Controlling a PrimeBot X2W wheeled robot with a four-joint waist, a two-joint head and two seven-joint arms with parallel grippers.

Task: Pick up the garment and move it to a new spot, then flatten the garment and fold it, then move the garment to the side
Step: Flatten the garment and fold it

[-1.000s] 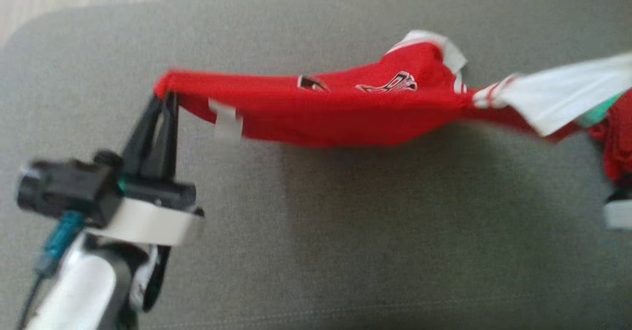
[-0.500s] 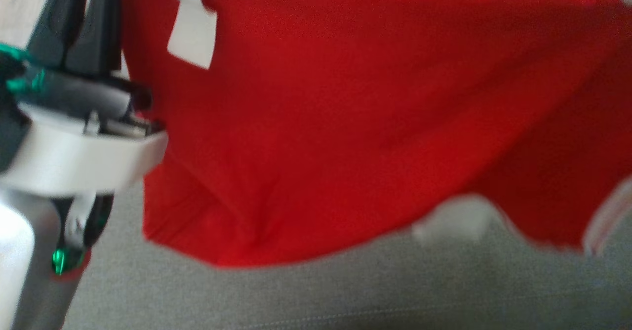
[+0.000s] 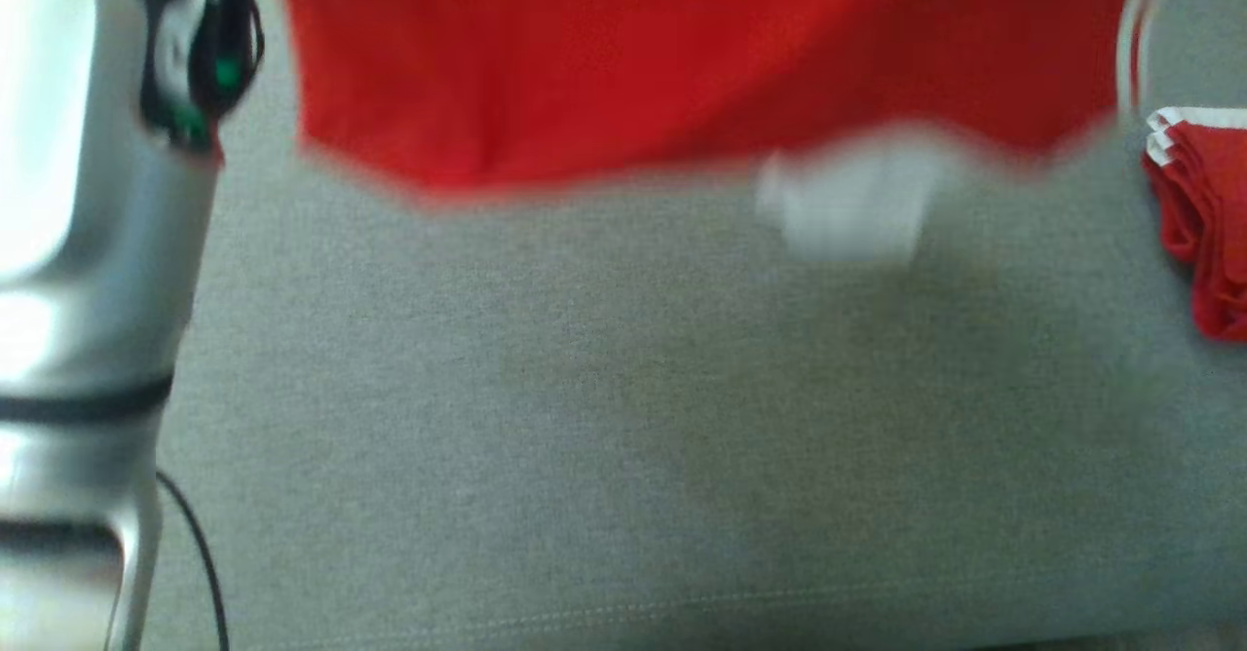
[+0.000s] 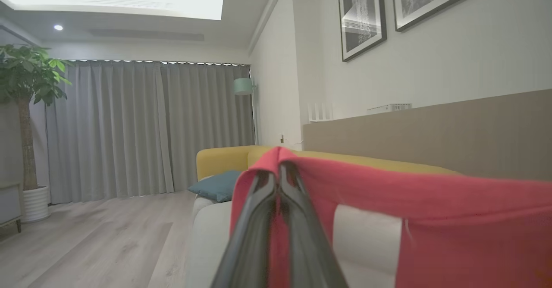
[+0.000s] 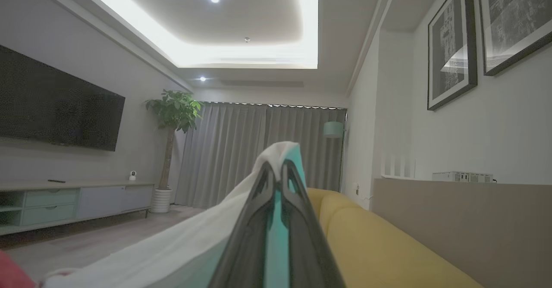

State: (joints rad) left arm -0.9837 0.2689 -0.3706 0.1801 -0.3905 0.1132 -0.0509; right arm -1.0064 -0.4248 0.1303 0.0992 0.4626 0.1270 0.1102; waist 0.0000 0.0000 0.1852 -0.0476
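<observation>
Here, left gripper (image 4: 278, 173) was clamped on the red jersey (image 3: 633, 57) at one edge; right gripper (image 5: 276, 167) pinched its white panel (image 5: 172, 249). Jersey hung above the grey sofa seat (image 3: 585, 417).

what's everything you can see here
garment: one, red with white trim, hanging above the seat
folded cloth: one, red and white, seat's right edge
seat: one, grey, below
sofa: one, yellow, along the wall
pillow: one, teal, near the sofa's end
plant: one, green, beside the curtains
framed pictures: two, dark-framed, on the wall
left forearm: one, silver, head view's left
left fingers: two, dark, shut on garment
right fingers: two, dark, shut on garment
</observation>
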